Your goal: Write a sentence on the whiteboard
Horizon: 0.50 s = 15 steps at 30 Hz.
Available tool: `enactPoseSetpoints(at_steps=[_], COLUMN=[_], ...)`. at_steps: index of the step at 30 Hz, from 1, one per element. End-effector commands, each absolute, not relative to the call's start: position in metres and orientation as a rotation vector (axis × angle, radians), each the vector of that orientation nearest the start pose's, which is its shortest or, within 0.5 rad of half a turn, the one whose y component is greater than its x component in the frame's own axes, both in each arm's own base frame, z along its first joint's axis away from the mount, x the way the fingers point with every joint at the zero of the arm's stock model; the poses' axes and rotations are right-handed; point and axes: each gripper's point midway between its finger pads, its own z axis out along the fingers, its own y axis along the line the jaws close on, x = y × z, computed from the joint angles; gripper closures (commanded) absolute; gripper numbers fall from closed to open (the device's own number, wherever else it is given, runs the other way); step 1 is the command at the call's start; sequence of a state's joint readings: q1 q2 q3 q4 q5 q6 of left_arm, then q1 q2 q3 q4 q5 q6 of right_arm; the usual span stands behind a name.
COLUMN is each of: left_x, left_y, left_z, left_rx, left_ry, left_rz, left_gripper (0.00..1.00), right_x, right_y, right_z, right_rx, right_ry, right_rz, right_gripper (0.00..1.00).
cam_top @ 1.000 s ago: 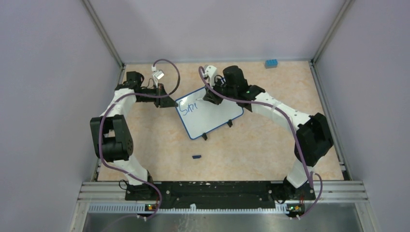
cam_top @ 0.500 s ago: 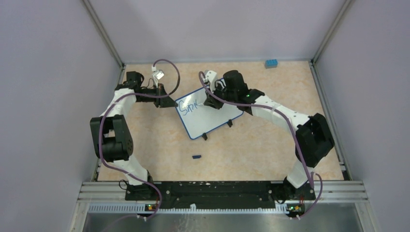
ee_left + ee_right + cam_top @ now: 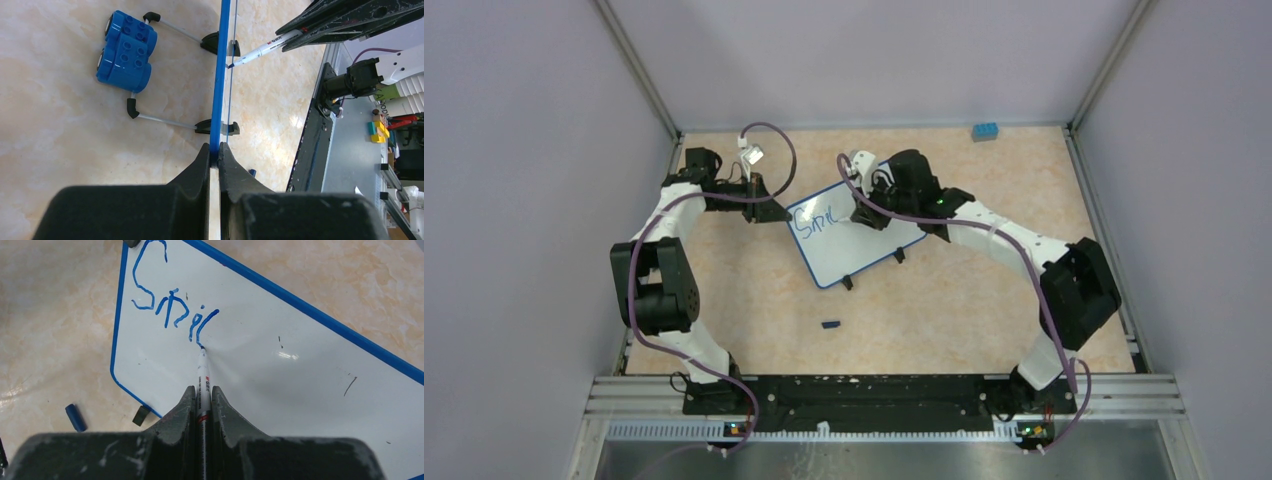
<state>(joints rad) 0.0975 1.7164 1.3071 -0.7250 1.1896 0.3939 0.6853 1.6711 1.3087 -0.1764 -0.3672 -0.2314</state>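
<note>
Left tool point(image 3: 214, 151) pinches the whiteboard point(image 3: 220, 75) frame, steadying it. Right tool point(image 3: 202, 392) pinches the marker point(image 3: 202, 367), tip extending the sentence point(image 3: 172, 315).

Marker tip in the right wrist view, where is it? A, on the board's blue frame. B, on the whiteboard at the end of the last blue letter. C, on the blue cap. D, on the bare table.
B: the marker, gripped by the right end effector, meets the whiteboard where the writing ends.

Blue "Smil" point(image 3: 172, 310) on whiteboard point(image 3: 280, 385)
</note>
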Motion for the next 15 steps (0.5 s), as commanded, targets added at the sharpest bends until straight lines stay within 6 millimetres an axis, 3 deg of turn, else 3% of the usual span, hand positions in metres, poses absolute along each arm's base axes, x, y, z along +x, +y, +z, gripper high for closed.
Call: enactPoseSetpoints(at_steps=[1,7,15], left_x=[0.350,0.350,0.349], left_y=[-0.128,-0.128,-0.129], left_z=[0.184,0.185,0.185], left_rx=[0.691,0.695,0.699], left_ry=[2.034,2.033,2.031], left_rz=[-1.258,-1.255,-1.257], left_gripper=[1.00,1.00,1.00], right_x=[0.347,0.342,0.351], right_y=[0.341,0.346,0.352], right_z=[0.217,0.239,0.242], right_rx=[-1.115,-1.111,-1.097], right_ry=[1.742,1.704,1.695], right_rz=[0.598,0.648,0.645], right_gripper=[1.00,1.00,1.00])
